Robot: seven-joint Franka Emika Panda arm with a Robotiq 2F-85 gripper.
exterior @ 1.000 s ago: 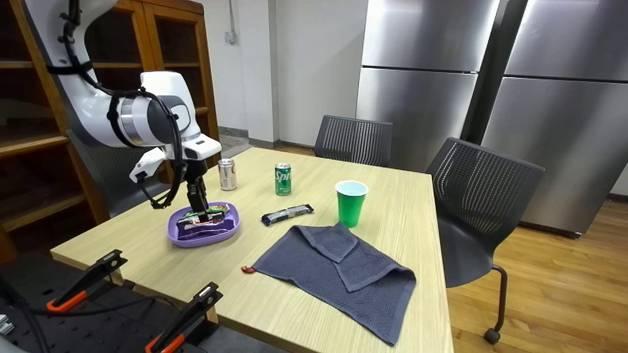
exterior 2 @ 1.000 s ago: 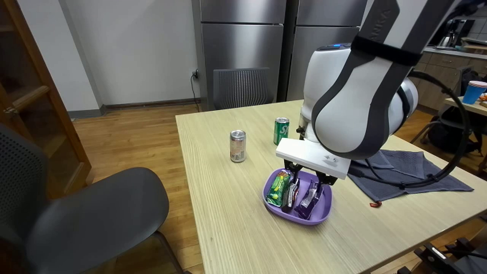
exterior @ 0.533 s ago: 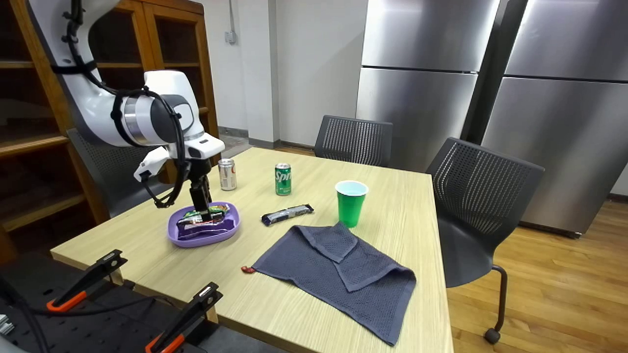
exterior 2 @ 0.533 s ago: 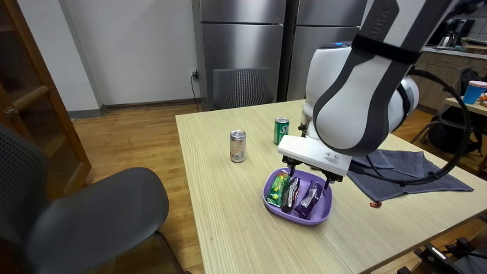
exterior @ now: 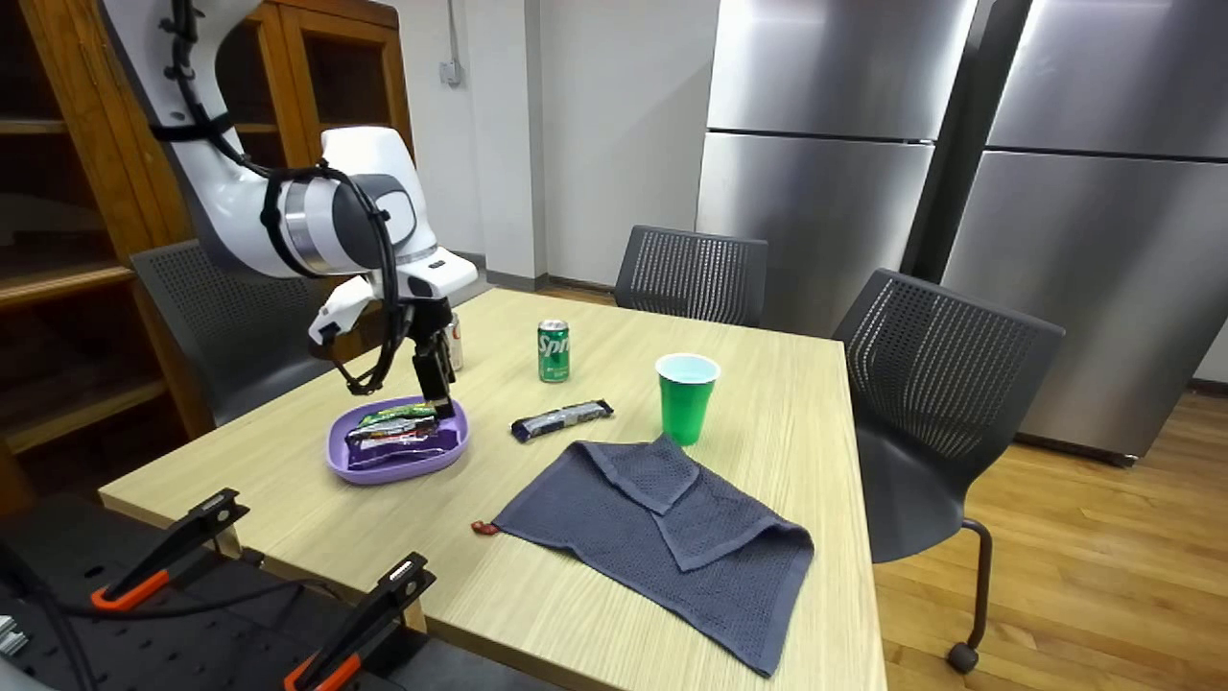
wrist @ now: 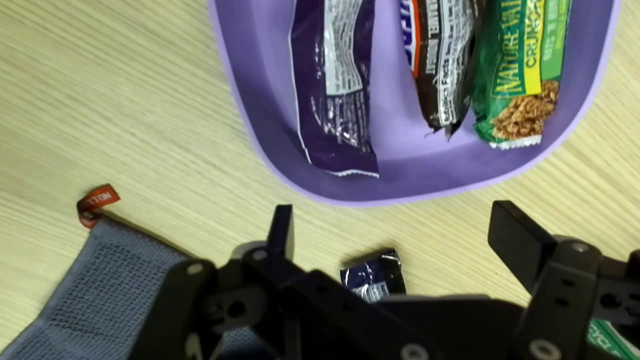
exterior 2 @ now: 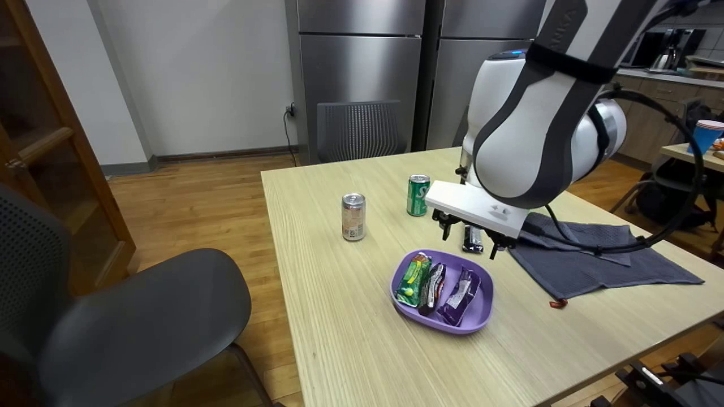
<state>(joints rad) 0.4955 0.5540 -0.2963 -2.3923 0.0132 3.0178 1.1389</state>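
Over tabletop, backs clear of purple tray at top of wrist view, leaving bars inside. Holds gripper spread wide, empty.

White arm is bearing grey panels, "ANKA" lettering, black straps and cable; black gripper is showing screws.

In your wrist view, the gripper hides most of the dark-wrapped bar, whose print is too small for you to read. The top edge there cuts off the purple tray and its purple-wrapped bar, brown-wrapped bar and green-wrapped bar. The blue-gray towel runs out at lower left. In an exterior view, your gripper covers part of the silver can.
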